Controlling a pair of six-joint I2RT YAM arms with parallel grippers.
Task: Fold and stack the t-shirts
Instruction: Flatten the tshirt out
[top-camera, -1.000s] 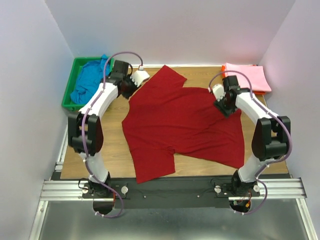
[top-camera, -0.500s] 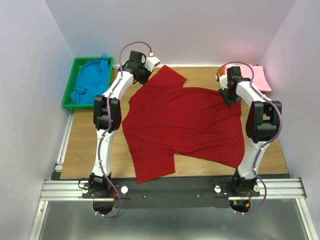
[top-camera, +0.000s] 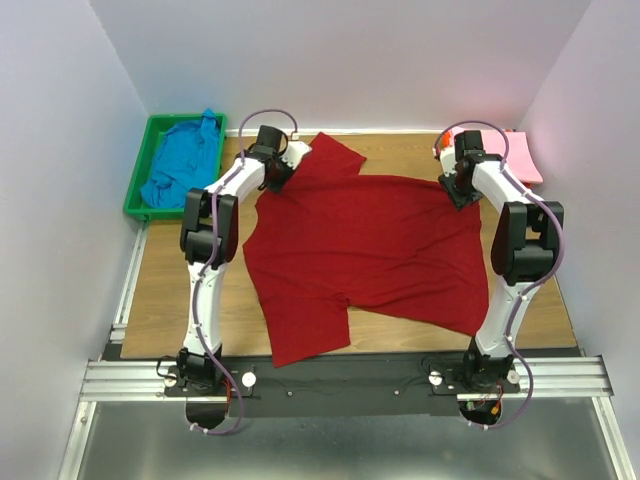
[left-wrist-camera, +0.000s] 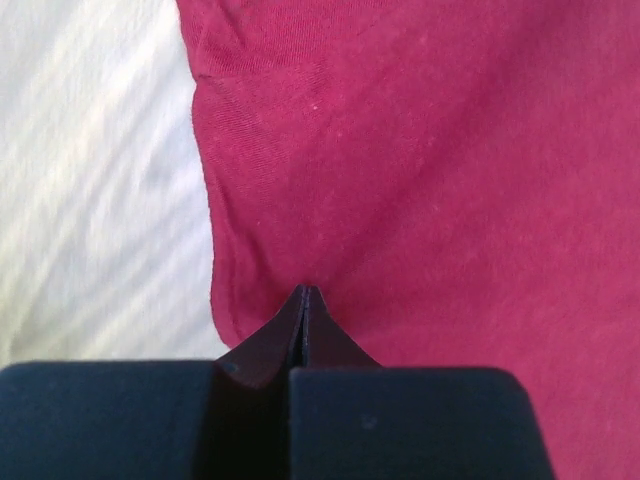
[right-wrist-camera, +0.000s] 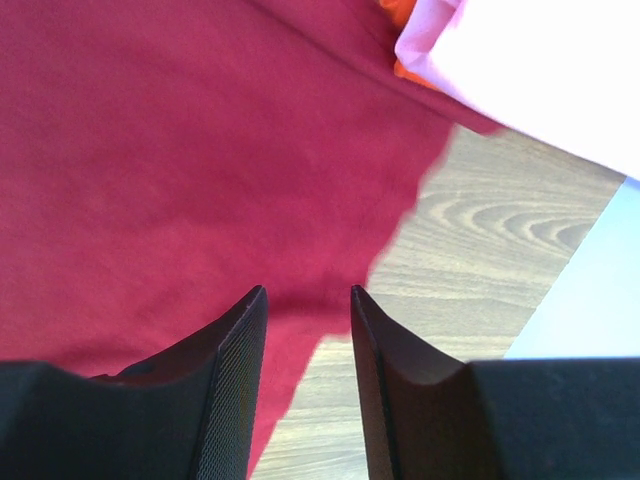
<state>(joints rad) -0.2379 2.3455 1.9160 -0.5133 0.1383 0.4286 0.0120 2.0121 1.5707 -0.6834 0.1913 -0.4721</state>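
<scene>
Left tool (left-wrist-camera: 305, 290): fingers pressed together, pinching pucker of dark red soft cloth short-sleeved t-shirt (left-wrist-camera: 450, 150) just inside its edge. Right tool (right-wrist-camera: 308, 292): fingers apart over same shirt's edge, nothing gripped. Shirt spread on wooden desk (right-wrist-camera: 480, 250) under both tools. Judged light, limp, draping; take at corners. Light pink t-shirt (right-wrist-camera: 540, 60) just beyond right tool; bright blue t-shirt (top-camera: 185, 160) beyond left tool, in green plastic bin (top-camera: 134, 190).

Several t-shirts (top-camera: 370, 240) (top-camera: 180, 160) (top-camera: 522, 155), two arms (top-camera: 212, 210) (top-camera: 520, 240), one bin (top-camera: 135, 195)
</scene>
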